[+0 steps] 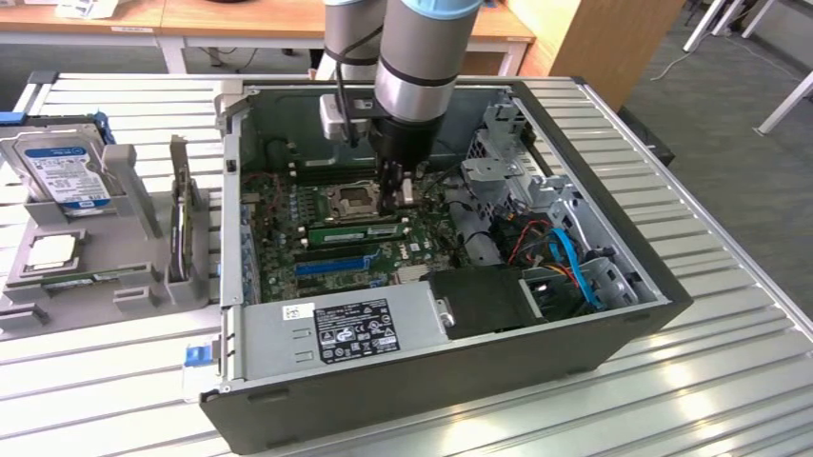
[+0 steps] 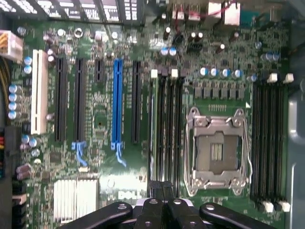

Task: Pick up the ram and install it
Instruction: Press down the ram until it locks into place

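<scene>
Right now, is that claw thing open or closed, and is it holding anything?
Gripper: jaws closed, above the motherboard inside the computer case; nothing visibly held.

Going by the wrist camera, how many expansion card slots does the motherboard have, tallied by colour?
White slot: 1
Blue slot: 1
Black slots: 4, one of them short
Total: 6

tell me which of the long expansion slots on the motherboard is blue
The blue slot is the one standing among the black slots, with three of them between it and the white slot; it alone is bright blue.
</scene>
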You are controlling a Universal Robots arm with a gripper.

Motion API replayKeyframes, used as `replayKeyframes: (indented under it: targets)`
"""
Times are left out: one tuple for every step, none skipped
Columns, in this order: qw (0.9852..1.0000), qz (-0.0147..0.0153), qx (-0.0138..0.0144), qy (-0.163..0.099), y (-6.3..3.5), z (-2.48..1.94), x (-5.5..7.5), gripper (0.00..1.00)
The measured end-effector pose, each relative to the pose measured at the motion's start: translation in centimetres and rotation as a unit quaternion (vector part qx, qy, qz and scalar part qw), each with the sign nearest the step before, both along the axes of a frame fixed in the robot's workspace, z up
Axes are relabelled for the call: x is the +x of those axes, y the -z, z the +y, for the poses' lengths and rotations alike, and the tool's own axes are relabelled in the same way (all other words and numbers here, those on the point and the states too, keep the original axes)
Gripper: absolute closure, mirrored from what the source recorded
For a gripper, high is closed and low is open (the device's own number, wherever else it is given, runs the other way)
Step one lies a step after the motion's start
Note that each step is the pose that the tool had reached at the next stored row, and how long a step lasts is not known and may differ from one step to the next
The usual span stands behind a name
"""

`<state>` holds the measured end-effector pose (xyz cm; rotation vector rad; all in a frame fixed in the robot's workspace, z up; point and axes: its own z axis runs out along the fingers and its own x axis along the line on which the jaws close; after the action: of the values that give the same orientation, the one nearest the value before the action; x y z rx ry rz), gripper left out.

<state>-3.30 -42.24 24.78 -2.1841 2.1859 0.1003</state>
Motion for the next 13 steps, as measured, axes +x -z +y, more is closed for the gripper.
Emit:
replayKeyframes:
  targets:
    - [1.0, 0.0, 0.0, 0.0, 0.0, 0.01, -0.3, 0.9]
    - [1.0, 0.0, 0.0, 0.0, 0.0, 0.02, -0.5, 0.9]
    - [1.0, 0.0, 0.0, 0.0, 0.0, 0.03, -0.9, 0.9]
    - [1.0, 0.0, 0.0, 0.0, 0.0, 0.04, -1.2, 0.9]
    - [1.0, 0.0, 0.0, 0.0, 0.0, 0.05, -1.5, 0.9]
    - [1.0, 0.0, 0.0, 0.0, 0.0, 0.06, -1.8, 0.9]
    - [1.0, 0.0, 0.0, 0.0, 0.0, 0.07, -2.1, 0.9]
    - [1.0, 0.0, 0.0, 0.0, 0.0, 0.08, -2.4, 0.9]
    - [1.0, 0.0, 0.0, 0.0, 0.0, 0.09, -2.7, 0.9]
    - [1.0, 0.0, 0.0, 0.0, 0.0, 0.1, -3.0, 0.9]
    - [1.0, 0.0, 0.0, 0.0, 0.0, 0.11, -3.3, 0.9]
    - [1.0, 0.0, 0.0, 0.0, 0.0, 0.12, -3.6, 0.9]
    - [1.0, 0.0, 0.0, 0.0, 0.0, 0.13, -3.9, 0.9]
